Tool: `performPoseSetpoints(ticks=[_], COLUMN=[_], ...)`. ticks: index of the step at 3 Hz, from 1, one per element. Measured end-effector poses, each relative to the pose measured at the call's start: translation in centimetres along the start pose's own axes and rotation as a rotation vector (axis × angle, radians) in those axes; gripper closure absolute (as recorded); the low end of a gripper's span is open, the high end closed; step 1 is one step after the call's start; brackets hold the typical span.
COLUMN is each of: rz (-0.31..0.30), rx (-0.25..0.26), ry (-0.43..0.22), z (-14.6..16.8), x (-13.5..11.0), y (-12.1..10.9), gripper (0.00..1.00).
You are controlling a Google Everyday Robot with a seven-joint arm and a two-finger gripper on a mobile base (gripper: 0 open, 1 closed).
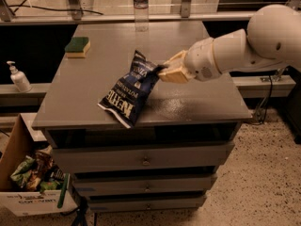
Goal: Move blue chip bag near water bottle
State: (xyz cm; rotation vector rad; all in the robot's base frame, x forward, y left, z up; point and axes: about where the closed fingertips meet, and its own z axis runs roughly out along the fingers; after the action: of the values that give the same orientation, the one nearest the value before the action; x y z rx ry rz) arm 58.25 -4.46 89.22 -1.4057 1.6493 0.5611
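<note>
Grey cabinet top [197, 102], my gripper [162, 71] pinching the blue chip bag [129, 91] at centre by its two o'clock edge; crinkly foil may slip free before the water bottle [140, 6] at twelve o'clock.

Navy chip bag [129, 91], tan pincer [162, 71] gripping it

Viewpoint: high before the drawer table [84, 79], angled down toward its back.
Range: mid-distance, whole top framed.
Gripper [163, 70]: mid-frame, pinching the blue chip bag [129, 91].
</note>
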Motion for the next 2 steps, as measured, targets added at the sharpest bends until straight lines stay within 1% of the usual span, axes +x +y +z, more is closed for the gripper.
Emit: performPoseSetpoints(ticks=[1, 2], rz=[-0.039, -0.075], rx=[0.070, 0.166], ry=[-0.003, 0.006], z=[-1.8, -4.8], x=[-2.9, -5.2], y=[-3.1, -6.9], gripper=[1.00, 1.00])
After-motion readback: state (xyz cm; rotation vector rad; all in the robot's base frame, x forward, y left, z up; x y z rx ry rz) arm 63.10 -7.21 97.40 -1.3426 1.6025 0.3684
